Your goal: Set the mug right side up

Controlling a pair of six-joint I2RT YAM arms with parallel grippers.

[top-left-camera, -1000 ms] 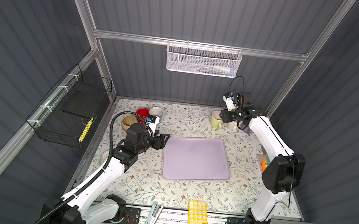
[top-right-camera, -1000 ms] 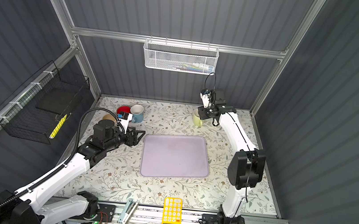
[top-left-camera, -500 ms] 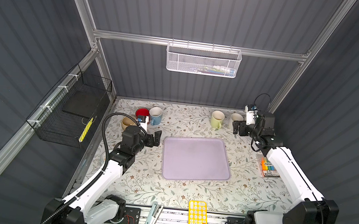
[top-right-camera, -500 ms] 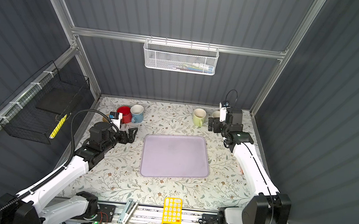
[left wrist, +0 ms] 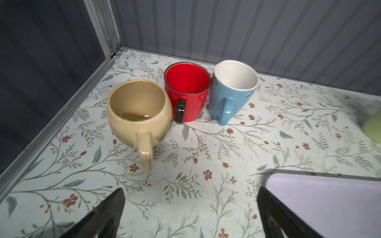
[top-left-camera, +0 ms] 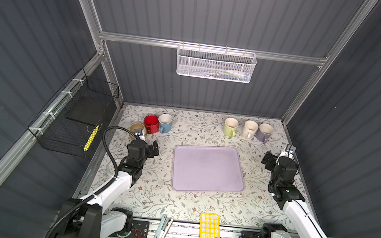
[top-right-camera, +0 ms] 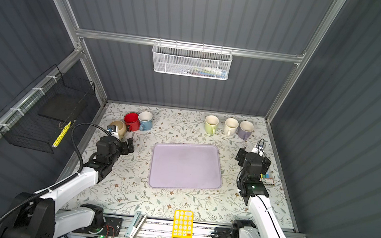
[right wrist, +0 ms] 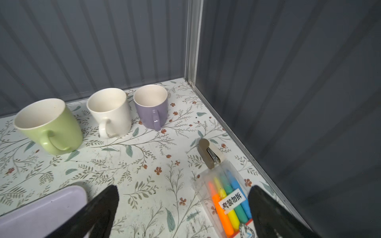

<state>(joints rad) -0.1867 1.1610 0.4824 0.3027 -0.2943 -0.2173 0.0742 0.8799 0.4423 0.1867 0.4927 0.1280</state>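
The green mug stands right side up near the far edge of the table - first in a row with the cream mug and the purple mug. The left gripper and the right gripper are both released, holding nothing.

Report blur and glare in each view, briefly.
Left wrist view: glints on the handles of the beige mug and red mug; the green mug at the frame edge is blurred. Right wrist view: sharp, a glint on the purple mug handle. In both top views: even light, wide-angle splaying the walls.
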